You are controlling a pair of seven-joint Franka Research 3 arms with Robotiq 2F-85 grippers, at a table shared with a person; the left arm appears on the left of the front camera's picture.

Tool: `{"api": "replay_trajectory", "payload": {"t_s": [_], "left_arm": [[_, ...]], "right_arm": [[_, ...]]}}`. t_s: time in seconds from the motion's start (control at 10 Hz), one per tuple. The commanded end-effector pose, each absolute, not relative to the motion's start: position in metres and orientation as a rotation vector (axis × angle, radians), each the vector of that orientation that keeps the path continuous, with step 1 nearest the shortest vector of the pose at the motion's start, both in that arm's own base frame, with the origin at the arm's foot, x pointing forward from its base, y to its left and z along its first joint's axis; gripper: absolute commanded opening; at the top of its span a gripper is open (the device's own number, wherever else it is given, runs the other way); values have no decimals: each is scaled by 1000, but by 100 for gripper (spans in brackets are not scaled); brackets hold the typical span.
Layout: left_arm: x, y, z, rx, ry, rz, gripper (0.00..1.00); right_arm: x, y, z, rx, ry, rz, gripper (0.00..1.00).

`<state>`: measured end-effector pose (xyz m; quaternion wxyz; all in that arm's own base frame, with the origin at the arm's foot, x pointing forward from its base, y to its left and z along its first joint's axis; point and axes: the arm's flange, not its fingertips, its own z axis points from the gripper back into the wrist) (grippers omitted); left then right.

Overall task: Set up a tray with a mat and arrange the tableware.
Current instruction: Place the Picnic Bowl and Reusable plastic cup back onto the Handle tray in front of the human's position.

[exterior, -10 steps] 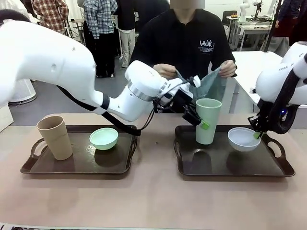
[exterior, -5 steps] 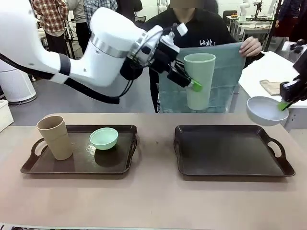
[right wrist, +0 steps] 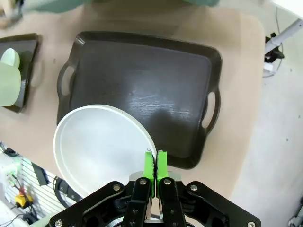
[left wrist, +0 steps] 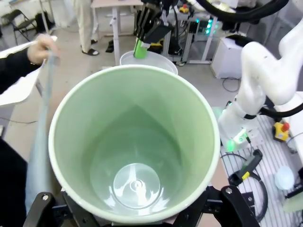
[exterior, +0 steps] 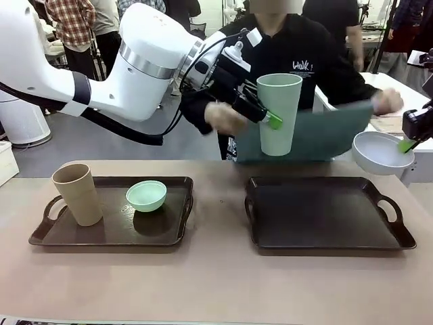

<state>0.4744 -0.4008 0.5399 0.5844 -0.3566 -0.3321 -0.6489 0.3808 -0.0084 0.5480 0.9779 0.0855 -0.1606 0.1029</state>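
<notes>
Beige tabletop (exterior: 216, 277) carries two dark brown trays side by side, with a narrow strip between them and a wider band along the near edge. The left tray (exterior: 111, 230) holds a tan cup (exterior: 78, 195) upright at its left end and a mint bowl (exterior: 146, 195) near its far edge, apart from each other. The right tray (exterior: 325, 217) shows its whole dark floor.

The left gripper (exterior: 270, 120) holds the pale green cup (exterior: 278, 115) upright in the air above the tabletop's far edge, jaws clamped on its wall. The right gripper (exterior: 408, 143) holds the white bowl (exterior: 375, 152) beyond the right tray's far right corner, jaws pinched narrow on its rim.

A person's hands (exterior: 387, 101) stretch a teal mat (exterior: 325, 132) behind the cup. Other people stand farther back in the room.
</notes>
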Motion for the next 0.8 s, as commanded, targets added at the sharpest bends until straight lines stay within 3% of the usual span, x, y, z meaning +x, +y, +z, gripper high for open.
{"api": "replay_trajectory", "payload": {"t_s": [0.0, 0.7], "left_arm": [[477, -401, 546, -836, -794, -1520, 0], [477, -401, 546, -836, -794, -1520, 0]], "right_arm": [[384, -7, 547, 167, -331, 211, 0], [384, -7, 547, 167, -331, 211, 0]]}}
